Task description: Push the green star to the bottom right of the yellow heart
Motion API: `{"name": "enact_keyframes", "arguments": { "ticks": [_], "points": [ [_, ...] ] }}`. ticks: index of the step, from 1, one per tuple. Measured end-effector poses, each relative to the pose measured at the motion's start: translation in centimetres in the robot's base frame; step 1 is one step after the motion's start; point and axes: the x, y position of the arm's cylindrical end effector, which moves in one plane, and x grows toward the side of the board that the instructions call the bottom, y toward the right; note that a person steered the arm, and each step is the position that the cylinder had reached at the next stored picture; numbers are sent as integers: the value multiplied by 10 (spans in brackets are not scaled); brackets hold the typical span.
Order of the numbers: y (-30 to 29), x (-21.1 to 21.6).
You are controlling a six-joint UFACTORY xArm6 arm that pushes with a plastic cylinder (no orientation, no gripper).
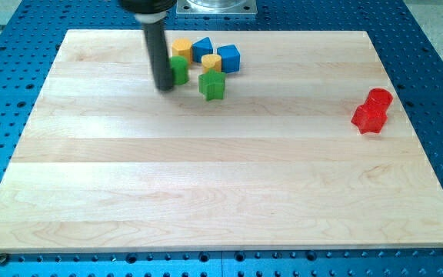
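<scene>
The green star (212, 85) lies near the view's top, left of centre. A yellow block (181, 48), which looks many-sided, lies above and to its left. A second yellow block (211, 63), which looks like the heart, sits just above the star. My tip (162, 87) rests on the board to the left of the star, about a block's width away. The rod touches or partly covers the left side of another green block (179, 69), which stands between the tip and the yellow blocks.
A blue triangle-like block (202, 48) and a blue cube (228, 58) sit beside the yellow blocks. Two red blocks (378, 98) (368, 118) lie together near the right edge. The wooden board (221, 200) rests on a blue perforated table.
</scene>
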Motion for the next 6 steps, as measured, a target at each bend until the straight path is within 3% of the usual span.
{"name": "enact_keyframes", "arguments": {
  "ticks": [1, 2, 3, 5, 6],
  "points": [
    [-15, -3],
    [-37, 33],
    [24, 104],
    [57, 35],
    [84, 35]
  ]
}}
